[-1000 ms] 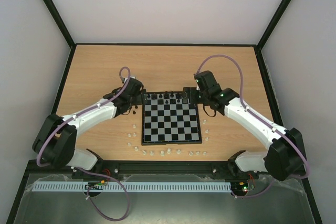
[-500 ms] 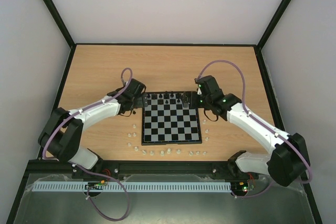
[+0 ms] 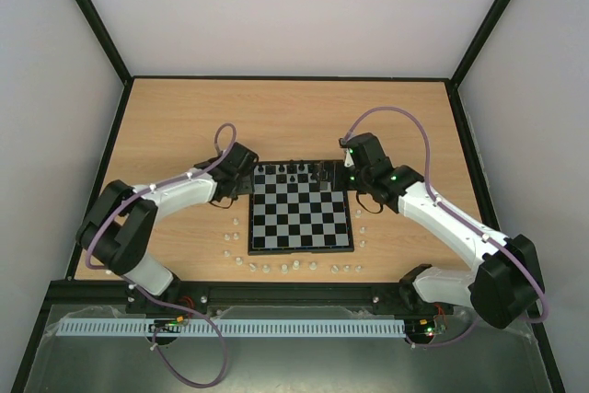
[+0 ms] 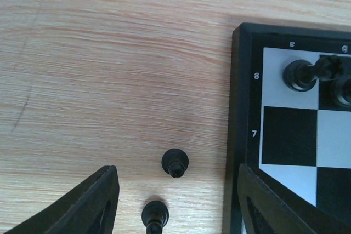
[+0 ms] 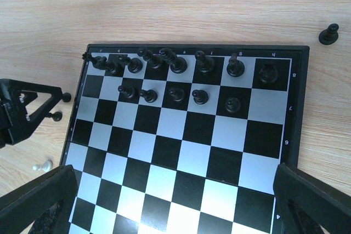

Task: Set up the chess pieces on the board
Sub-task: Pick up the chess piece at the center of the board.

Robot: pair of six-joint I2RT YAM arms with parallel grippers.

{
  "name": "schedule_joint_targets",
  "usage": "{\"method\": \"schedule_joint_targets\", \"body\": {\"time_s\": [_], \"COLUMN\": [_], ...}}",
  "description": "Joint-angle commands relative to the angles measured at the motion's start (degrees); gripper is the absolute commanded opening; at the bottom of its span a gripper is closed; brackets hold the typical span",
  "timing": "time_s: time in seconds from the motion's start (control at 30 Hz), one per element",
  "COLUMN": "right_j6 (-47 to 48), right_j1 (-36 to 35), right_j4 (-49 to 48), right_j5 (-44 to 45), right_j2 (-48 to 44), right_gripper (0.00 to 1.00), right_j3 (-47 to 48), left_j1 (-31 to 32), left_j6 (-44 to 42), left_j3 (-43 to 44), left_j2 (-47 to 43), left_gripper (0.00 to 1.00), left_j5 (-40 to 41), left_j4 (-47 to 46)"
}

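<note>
Change: the left arm [image 3: 170, 195] has swung in over the tabletop [image 3: 184, 117], elbow pulled toward the base, wrist now closer to the far-left corner of the board [image 3: 302, 218]. The right arm [image 3: 433, 209] has barely shifted and sits at the far-right corner.

The left end effector [image 4: 175, 190] has begun narrowing. Its fingers are still spread and pinch nothing, straddling two black pawns [image 4: 175, 163] on the tabletop just beside the board's left edge. I read this as a pick starting, likely of the nearer pawn, bound for the part-filled second row.

The right end effector [image 5: 175, 190] is spread wide and empty, hovering above the board.

The chess pieces [image 5: 173, 61] stand on the two far rows, with gaps left only in the second. A lone black piece [image 5: 329, 34] lies off the board past the far-right corner. White pieces [image 3: 267, 267] are strewn along the near and side edges.

Hard to see:
- In the top view the left fingers are hidden under the wrist, and the pieces are too small to identify.
- The left wrist view cuts off the lower pawn at the bottom edge, so I cannot tell which pawn is lined up, or whether there is contact.
- The back-row pieces at the corner overlap, and one may be leaning.
- The right wrist view crops the board's near half.
</note>
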State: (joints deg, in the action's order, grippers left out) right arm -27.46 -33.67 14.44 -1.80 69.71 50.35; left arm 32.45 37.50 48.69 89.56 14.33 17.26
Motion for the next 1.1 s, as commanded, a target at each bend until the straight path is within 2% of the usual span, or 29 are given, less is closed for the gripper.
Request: {"method": "schedule_joint_targets", "body": {"time_s": [0.0,0.4,0.87,0.97,1.07], "right_j6": [-0.2,-0.1,0.0,0.0,0.0], "right_j1": [-0.3,-0.3,-0.3,-0.2,-0.3], "right_j4": [-0.4,-0.5,-0.5,-0.5,-0.6], "right_j5": [-1.0,-1.0,-0.7,-0.7,-0.7], "right_j2": [-1.2,-0.4,0.1,0.3,0.4], "right_gripper": [0.99,0.99,0.99,0.99,0.99], "right_j3": [-0.7,-0.7,-0.7,-0.7,-0.6], "left_j1": [-0.4,-1.1,-1.5,-1.4,-1.5], "left_j6": [0.1,-0.2,-0.2,-0.3,-0.3], "left_j3": [0.3,1.5,1.2,1.1,1.3], "left_j2": [2.3,4.7,5.8,6.1,6.0], "left_gripper": [0.6,0.35,0.21,0.11,0.06], "left_j5": [0.1,0.5,-0.6,-0.5,-0.4], "left_j4": [-0.8,-2.0,-3.0,-3.1,-2.9]}}
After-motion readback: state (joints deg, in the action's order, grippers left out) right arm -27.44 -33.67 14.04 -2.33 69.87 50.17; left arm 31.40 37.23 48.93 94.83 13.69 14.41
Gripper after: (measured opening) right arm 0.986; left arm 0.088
